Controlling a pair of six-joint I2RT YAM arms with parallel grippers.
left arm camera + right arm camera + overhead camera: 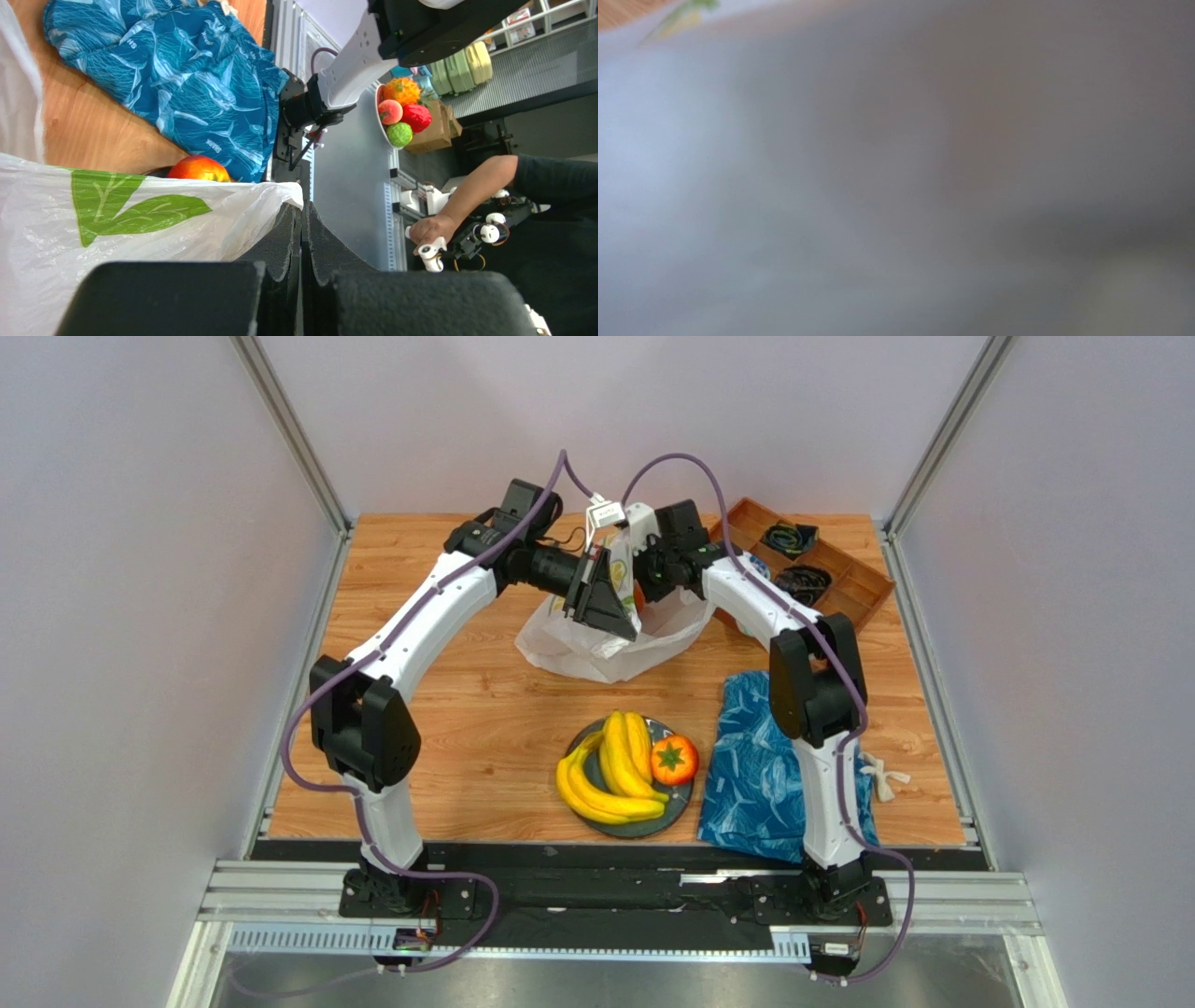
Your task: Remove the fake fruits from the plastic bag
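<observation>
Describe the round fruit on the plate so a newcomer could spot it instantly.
On the wooden table sits a dark round plate left of a blue patterned cloth. On its right side lies the round red-orange plastic fruit with a green stem; the yellow plastic bananas beside it are long and curved.

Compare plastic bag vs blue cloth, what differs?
Look: the plastic bag is white and translucent with a green leaf print; the blue cloth is opaque with pale veins.
Pose: the bag is bunched, its mouth raised; the cloth lies spread flat.
Place: the bag sits at the wooden table's far middle; the cloth at its near right.
Both are limp and rest on that table.
</observation>
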